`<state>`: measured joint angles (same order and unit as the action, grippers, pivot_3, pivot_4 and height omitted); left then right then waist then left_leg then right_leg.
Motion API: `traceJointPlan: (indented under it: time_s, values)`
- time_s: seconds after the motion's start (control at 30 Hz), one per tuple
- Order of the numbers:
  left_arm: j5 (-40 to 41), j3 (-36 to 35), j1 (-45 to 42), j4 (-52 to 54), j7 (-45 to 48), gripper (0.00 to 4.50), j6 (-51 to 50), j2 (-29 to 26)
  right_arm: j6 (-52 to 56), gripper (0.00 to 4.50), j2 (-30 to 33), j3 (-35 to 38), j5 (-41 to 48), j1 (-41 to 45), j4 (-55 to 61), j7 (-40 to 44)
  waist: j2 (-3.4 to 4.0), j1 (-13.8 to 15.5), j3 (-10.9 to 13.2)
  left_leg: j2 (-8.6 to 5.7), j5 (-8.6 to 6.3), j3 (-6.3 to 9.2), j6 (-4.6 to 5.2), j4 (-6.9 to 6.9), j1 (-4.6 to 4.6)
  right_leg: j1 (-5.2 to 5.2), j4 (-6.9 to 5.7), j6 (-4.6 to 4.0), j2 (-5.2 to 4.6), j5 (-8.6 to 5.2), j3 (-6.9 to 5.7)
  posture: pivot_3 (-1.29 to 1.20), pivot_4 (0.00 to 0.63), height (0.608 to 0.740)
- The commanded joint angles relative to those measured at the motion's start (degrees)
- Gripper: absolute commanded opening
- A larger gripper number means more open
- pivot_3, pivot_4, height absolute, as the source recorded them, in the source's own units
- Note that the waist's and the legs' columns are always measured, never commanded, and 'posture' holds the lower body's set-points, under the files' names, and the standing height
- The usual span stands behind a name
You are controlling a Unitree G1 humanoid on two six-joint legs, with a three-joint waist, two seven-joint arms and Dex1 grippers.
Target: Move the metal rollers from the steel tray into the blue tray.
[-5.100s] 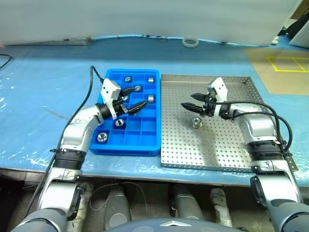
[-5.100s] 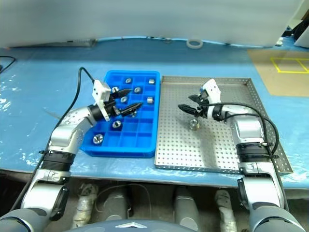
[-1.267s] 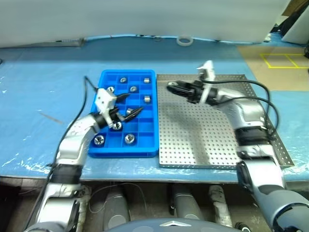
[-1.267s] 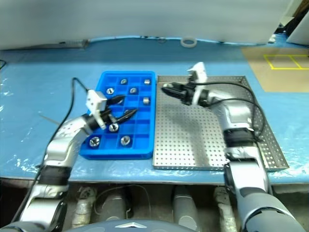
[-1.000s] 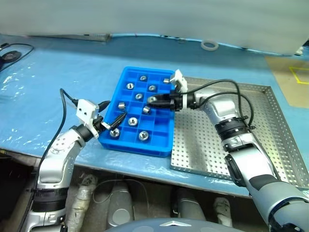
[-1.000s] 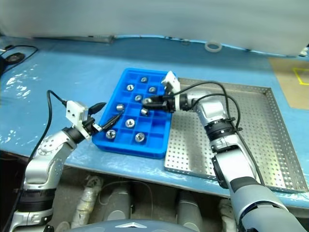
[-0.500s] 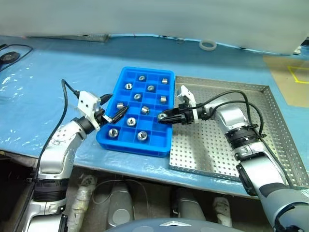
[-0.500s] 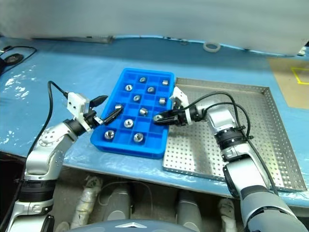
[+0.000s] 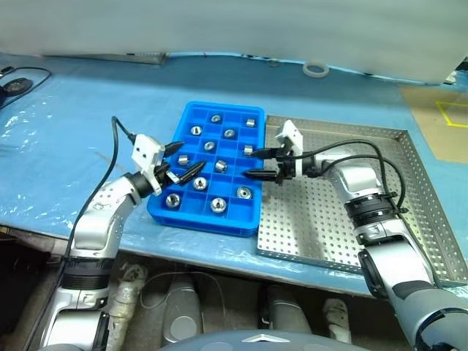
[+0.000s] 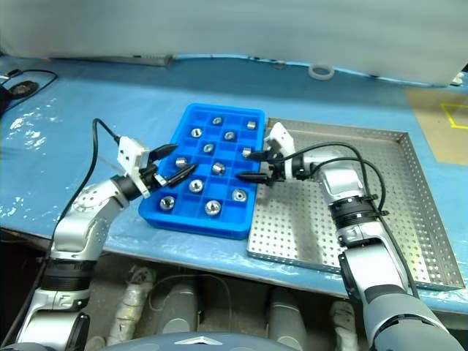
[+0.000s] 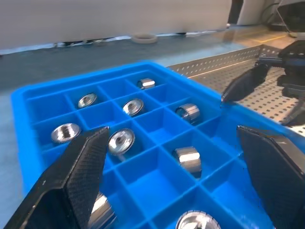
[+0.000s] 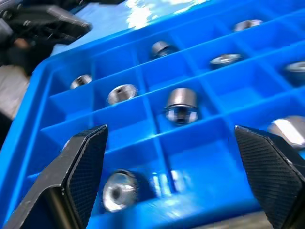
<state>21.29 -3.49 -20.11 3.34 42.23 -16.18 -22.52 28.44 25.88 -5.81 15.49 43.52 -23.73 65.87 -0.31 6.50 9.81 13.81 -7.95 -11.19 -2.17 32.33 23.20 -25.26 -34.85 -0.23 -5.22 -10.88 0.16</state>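
Blue tray (image 9: 207, 219) long axis away from robot, slightly skewed

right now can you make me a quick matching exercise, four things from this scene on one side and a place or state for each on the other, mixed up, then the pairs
Things:
1. metal rollers
2. steel tray
3. white tape ring
4. right gripper

Place or state:
A. on the blue cover near the far wall
B. open, at the blue tray's right edge
C. in the blue compartments
D. no rollers on its perforated floor

Pairs: 1-C, 2-D, 3-A, 4-B
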Motion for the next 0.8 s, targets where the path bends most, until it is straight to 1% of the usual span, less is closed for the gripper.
traceJointPlan:
  time_s: [0.03,0.1,0.2,0.27,0.37,0.47,0.6,0.7,0.8]
  values:
    - [-0.19,1.33,-2.72,-0.88,0.54,4.5,2.67,1.49,-0.81,4.48,1.5,3.64,1.4,-2.56,2.91,-2.34,-0.01,-0.65,0.0,0.01,0.0,0.0,0.0,-0.01,0.0,0.01,0.01,0.0,0.02,0.0,0.01,-0.07,0.15,0.74]
    - [-0.85,2.15,-4.08,-2.48,1.03,4.5,3.83,1.89,-1.47,4.48,1.7,5.73,1.88,-3.95,3.75,-4.68,-0.01,-1.24,0.0,0.02,0.0,-0.01,0.01,-0.02,0.0,0.0,0.05,0.0,0.03,-0.01,0.0,-0.09,0.15,0.74]
    - [-0.58,2.57,-5.73,-4.48,1.84,4.5,4.79,2.66,2.44,4.48,2.3,9.79,6.23,-7.05,8.7,-5.35,0.0,-2.29,0.0,0.02,-0.01,-0.07,0.01,-0.02,0.0,-0.07,0.04,0.0,0.03,0.0,0.02,-0.13,0.15,0.74]
    - [-0.22,2.9,-6.01,-4.92,2.39,4.5,4.59,3.02,2.87,4.48,2.45,10.99,7.08,-8.28,10.65,-6.54,0.0,-3.02,0.0,0.02,-0.01,-0.1,0.02,-0.02,-0.04,-0.07,0.04,0.0,0.04,0.0,0.07,-0.14,0.15,0.74]
    - [-2.63,4.01,-5.62,-6.06,1.2,4.5,5.79,3.44,0.74,4.48,2.59,13.44,6.68,-7.89,10.41,-10.41,0.0,-3.98,0.0,0.02,-0.01,-0.13,0.02,-0.02,-0.07,-0.06,0.02,0.0,0.04,0.0,0.09,-0.15,0.15,0.74]
    - [-2.43,4.12,-5.25,-6.01,1.28,4.5,5.82,3.8,1.21,4.48,2.96,14.78,8.35,-7.56,11.37,-10.58,-0.01,-4.24,0.0,0.01,-0.01,-0.14,0.02,-0.01,-0.07,-0.05,0.02,0.0,0.04,0.0,0.1,-0.15,0.15,0.74]
    - [-2.96,4.68,-5.9,-6.42,0.83,4.5,6.31,4.67,-0.18,4.48,3.15,14.88,8.58,-7.06,10.7,-10.72,0.0,-4.1,0.0,0.01,-0.01,-0.14,0.03,-0.02,-0.06,-0.05,0.04,0.0,0.04,0.0,0.08,-0.13,0.15,0.74]
    - [-3.05,4.65,-6.22,-6.44,-0.02,4.5,6.65,5.55,-1.51,4.48,2.9,13.29,7.53,-5.85,9.36,-10.31,0.0,-4.04,0.0,-0.01,-0.02,-0.16,0.05,-0.01,-0.04,-0.05,0.06,0.0,0.04,0.0,0.08,-0.12,0.15,0.74]
    - [-2.81,4.67,-5.27,-5.5,0.18,4.5,6.48,5.31,-2.84,4.48,2.89,12.02,6.76,-5.12,8.0,-9.63,0.0,-4.12,0.0,0.0,-0.02,-0.18,0.05,-0.01,-0.07,-0.05,0.05,0.0,0.04,0.0,0.09,-0.11,0.15,0.74]
